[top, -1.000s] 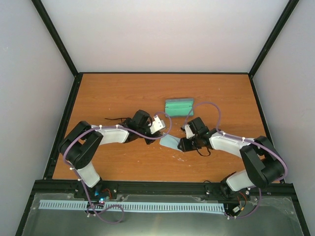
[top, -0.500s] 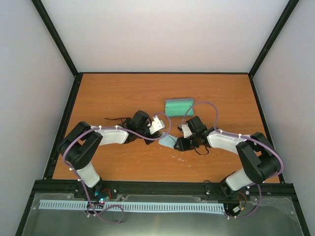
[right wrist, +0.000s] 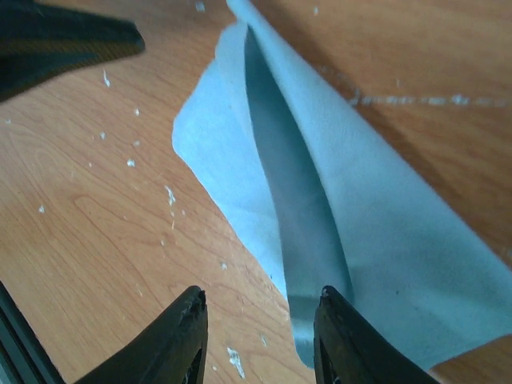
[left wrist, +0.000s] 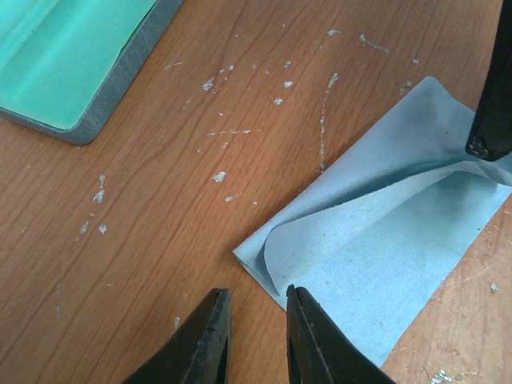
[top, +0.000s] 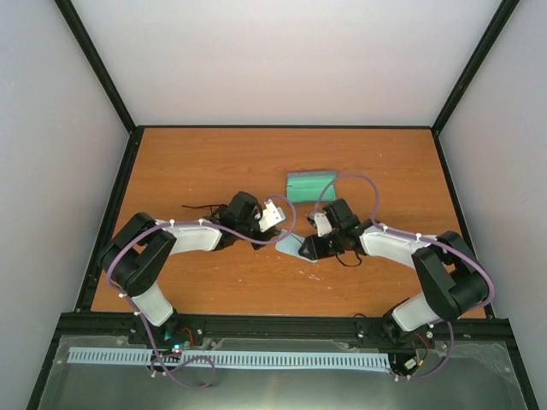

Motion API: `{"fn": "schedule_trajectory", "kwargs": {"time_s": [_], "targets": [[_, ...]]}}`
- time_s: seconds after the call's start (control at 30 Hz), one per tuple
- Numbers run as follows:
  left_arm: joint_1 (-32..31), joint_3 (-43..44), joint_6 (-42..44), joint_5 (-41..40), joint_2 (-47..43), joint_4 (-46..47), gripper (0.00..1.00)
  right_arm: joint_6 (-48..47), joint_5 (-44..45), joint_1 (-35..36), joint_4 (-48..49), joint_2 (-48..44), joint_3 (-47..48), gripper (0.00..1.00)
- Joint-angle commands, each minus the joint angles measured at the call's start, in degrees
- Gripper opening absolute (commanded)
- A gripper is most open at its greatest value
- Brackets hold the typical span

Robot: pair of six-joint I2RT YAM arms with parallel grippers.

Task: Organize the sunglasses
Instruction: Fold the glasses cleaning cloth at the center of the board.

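The pale blue cloth (top: 289,245) lies on the table between my two grippers, one part folded over itself (left wrist: 376,240). My left gripper (left wrist: 254,300) is slightly open and empty, its tips just short of the cloth's near corner; in the top view it (top: 277,225) sits left of the cloth. My right gripper (right wrist: 260,300) is open over the cloth's edge (right wrist: 320,208), nothing clamped; it (top: 306,249) also shows in the top view. The grey-blue case (top: 309,185) lies open, green inside up. A thin black shape (top: 197,207) behind my left arm looks like the sunglasses, mostly hidden.
The case corner (left wrist: 80,64) shows at the left wrist view's upper left. One finger of the right gripper (left wrist: 492,96) hangs over the cloth's far end. Black frame rails (top: 107,213) border the wooden table (top: 205,162).
My right gripper has moved slightly left over the cloth, and the cloth looks much the same. The left arm has barely moved.
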Motion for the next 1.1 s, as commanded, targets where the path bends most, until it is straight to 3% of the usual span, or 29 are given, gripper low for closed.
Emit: {"fn": "schedule_trajectory", "kwargs": {"time_s": [0.0,0.5,0.87,1.07], "targets": [[0.5,-0.2,-0.9,-0.3,-1.5,1.8,0.22,0.7,2.4,0.3,2.3,0.4,3.5,0.37],[0.9,-0.7,-0.9,-0.5,-2.1,3.1,0.22,1.0,-0.7,0.8,5.1,10.6,9.2,0.39],[0.9,-0.6,-0.7,0.0,-1.9,3.4,0.22,2.9,-2.4,5.1,6.1,9.4,7.8,0.37],[1.1,-0.4,-0.5,-0.2,-1.8,3.7,0.23,4.4,5.2,4.9,3.6,1.8,5.5,0.37]]}}
